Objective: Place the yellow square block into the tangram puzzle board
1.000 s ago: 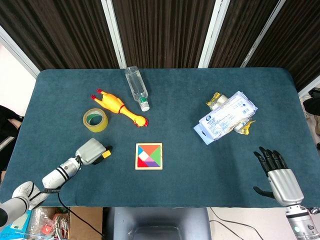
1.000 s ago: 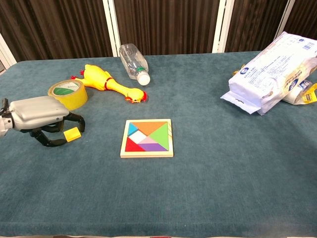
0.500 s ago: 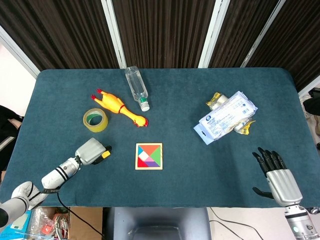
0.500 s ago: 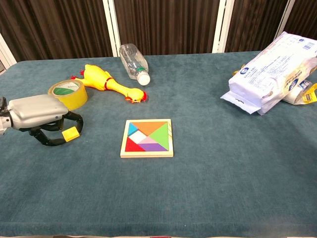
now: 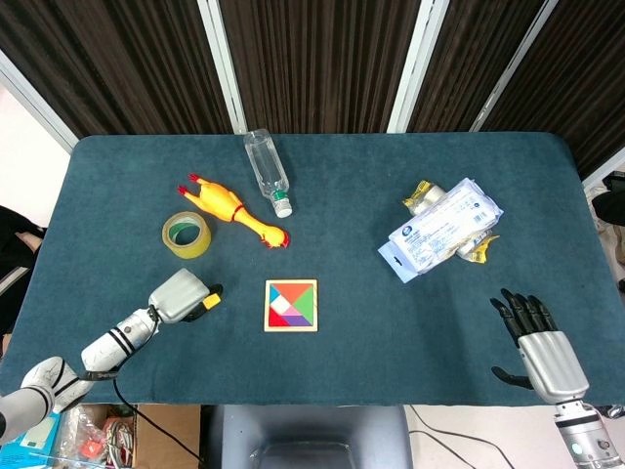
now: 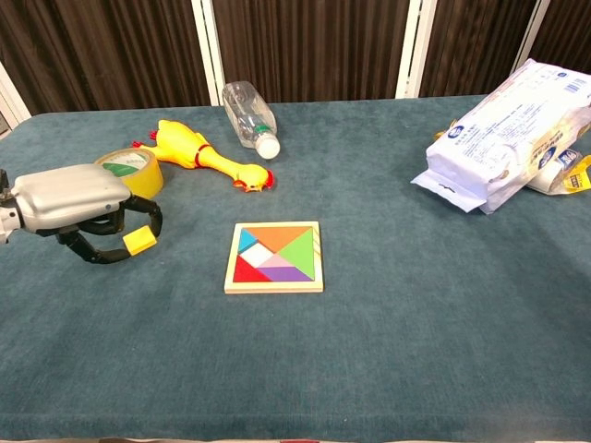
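My left hand point(image 6: 78, 208) point(image 5: 183, 296) pinches the yellow square block point(image 6: 138, 241) point(image 5: 209, 302) between its dark fingertips, just above the cloth at the table's left. The wooden tangram puzzle board point(image 6: 274, 257) point(image 5: 291, 306) lies flat at the table's middle, to the right of that hand, with several coloured pieces in it. My right hand point(image 5: 539, 342) shows only in the head view, near the front right edge, fingers spread and nothing in it.
A yellow tape roll point(image 6: 129, 171) sits just behind my left hand. A rubber chicken point(image 6: 201, 156) and a clear bottle point(image 6: 247, 114) lie further back. White packets point(image 6: 508, 130) with snack wrappers occupy the back right.
My left hand has risen slightly and shifted right toward the board, lifting the yellow block off the cloth. The right hand drifted a little to the left.
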Robot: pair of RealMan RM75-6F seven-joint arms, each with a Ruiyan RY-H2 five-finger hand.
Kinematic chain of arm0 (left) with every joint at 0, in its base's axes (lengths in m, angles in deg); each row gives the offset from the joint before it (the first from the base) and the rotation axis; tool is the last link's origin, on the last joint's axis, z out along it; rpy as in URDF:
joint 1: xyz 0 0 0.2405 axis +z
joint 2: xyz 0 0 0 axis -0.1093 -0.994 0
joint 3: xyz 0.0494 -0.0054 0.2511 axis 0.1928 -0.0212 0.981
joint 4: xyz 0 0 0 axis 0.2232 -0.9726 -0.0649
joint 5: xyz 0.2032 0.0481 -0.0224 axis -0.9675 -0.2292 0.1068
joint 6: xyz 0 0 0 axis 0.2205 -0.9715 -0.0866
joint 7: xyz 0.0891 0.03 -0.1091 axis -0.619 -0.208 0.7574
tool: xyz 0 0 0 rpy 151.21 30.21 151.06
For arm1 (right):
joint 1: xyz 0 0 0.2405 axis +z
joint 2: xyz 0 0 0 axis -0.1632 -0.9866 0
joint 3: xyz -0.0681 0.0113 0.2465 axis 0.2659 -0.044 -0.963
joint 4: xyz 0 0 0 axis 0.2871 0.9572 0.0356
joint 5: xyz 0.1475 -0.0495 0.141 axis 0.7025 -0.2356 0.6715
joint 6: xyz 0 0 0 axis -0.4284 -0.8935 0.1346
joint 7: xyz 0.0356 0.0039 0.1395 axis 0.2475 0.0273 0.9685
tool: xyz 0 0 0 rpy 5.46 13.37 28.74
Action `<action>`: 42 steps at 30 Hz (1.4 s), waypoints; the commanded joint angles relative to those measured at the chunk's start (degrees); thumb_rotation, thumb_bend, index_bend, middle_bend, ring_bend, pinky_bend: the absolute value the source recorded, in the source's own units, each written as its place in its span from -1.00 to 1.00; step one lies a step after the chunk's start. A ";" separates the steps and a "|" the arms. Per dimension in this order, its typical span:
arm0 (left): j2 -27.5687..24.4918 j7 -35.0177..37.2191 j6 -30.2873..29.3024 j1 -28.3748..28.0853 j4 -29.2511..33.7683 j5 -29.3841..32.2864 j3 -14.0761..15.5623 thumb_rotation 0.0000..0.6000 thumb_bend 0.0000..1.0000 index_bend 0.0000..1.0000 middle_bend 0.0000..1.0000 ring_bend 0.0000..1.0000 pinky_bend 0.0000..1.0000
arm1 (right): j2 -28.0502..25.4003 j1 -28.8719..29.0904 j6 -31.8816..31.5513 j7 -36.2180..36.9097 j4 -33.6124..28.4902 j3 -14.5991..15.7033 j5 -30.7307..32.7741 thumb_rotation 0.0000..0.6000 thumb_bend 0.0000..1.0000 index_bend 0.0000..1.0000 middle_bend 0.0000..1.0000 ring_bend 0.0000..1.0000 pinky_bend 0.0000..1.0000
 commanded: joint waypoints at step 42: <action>2.45 -38.72 13.17 -5.71 35.18 35.62 -15.88 1.00 -0.26 0.46 1.00 1.00 1.00 | -1.97 0.35 -1.13 4.95 0.91 2.28 -4.96 1.00 -0.69 -1.00 -1.00 -1.00 -1.00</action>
